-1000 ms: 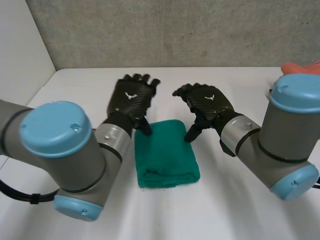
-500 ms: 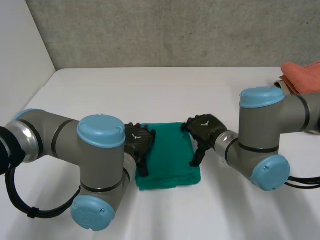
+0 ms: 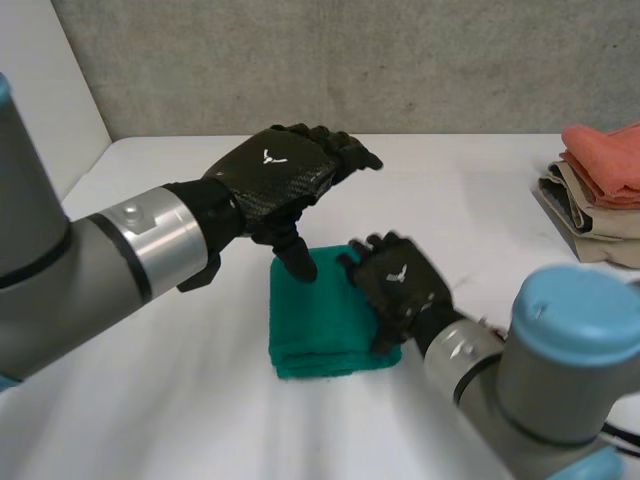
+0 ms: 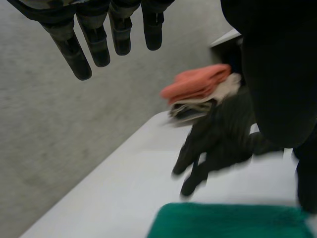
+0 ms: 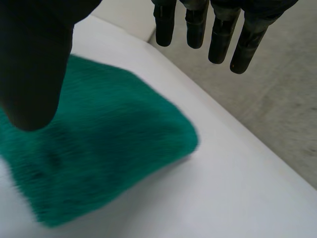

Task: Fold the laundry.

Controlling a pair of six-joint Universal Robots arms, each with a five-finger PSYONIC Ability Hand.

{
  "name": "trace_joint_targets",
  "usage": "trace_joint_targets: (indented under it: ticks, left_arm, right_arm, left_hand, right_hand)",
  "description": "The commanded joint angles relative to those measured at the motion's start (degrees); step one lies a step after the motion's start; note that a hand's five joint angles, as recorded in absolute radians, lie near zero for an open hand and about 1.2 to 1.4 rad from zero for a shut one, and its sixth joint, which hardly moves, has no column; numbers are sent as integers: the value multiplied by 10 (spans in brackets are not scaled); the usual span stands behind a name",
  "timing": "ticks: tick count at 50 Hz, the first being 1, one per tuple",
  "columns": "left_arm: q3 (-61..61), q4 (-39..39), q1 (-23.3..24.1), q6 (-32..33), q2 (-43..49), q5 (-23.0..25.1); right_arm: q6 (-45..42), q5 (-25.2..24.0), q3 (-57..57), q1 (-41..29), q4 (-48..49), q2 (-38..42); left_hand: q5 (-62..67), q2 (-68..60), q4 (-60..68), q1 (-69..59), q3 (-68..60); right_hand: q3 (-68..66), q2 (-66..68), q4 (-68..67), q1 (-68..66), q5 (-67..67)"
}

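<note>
The left hand (image 3: 275, 180) hangs over the far left corner of the cloth (image 3: 318, 325). Its fingers (image 4: 96, 47) are straight and apart in its wrist view, with nothing between them and the thumb. The thumb points down at that corner, and I cannot tell whether it touches.

The cloth is green and lies on the table (image 3: 150, 400) near the middle, between the arms. It is already folded into a thick, compact rectangle. Its long axis runs near to far, only a little longer than it is wide, and the rounded fold faces the near side.

The right hand (image 3: 397, 285) sits over the cloth's right edge. Its fingers (image 5: 220, 34) are also spread and straight, reaching past the cloth's corner and clasping nothing.

At the far right, well apart from the cloth, is a stack (image 3: 600, 190) of folded pieces, orange on top of beige.

The folding of this piece looks done. The step in hand seems to be either a last press flat or the start of lifting it away. A lift would probably call for the right hand alone to come down and close on the layers, so that the bundle holds its shape on the way to the stack
</note>
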State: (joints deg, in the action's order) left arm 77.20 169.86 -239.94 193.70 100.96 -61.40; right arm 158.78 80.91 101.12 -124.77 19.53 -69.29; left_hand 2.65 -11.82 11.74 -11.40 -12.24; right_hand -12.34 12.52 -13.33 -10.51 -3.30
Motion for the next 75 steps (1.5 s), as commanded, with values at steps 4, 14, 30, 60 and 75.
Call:
trace_joint_targets:
  ticks: [4,14,30,60,75]
  left_arm:
    - [3,-13,-4,-4,-11,13]
    - [6,-13,-2,-5,-4,5]
    - [7,-12,-2,-8,-4,4]
    - [6,-11,-3,-9,-3,5]
    - [7,-11,-3,-10,-3,5]
  right_arm:
    - [-20,0,-7,-24,90,121]
    - [-40,-1,-69,-25,111,168]
    - [-35,-15,-182,-24,104,238]
    - [-15,-206,-265,218,176,164]
    - [195,-212,-537,376,263,216]
  left_hand:
    - [8,-16,17,-20,-12]
    - [3,-11,12,-15,-7]
    - [3,-11,12,-15,-7]
    - [4,-13,13,-17,-8]
    - [4,-13,13,-17,-8]
  right_hand:
    - [23,-25,33,5,33]
    - [-34,33,-25,-53,-25]
    - [-443,441,-433,-461,-433]
    - [-677,675,-667,-695,-667]
    - [-677,675,-667,-695,-667]
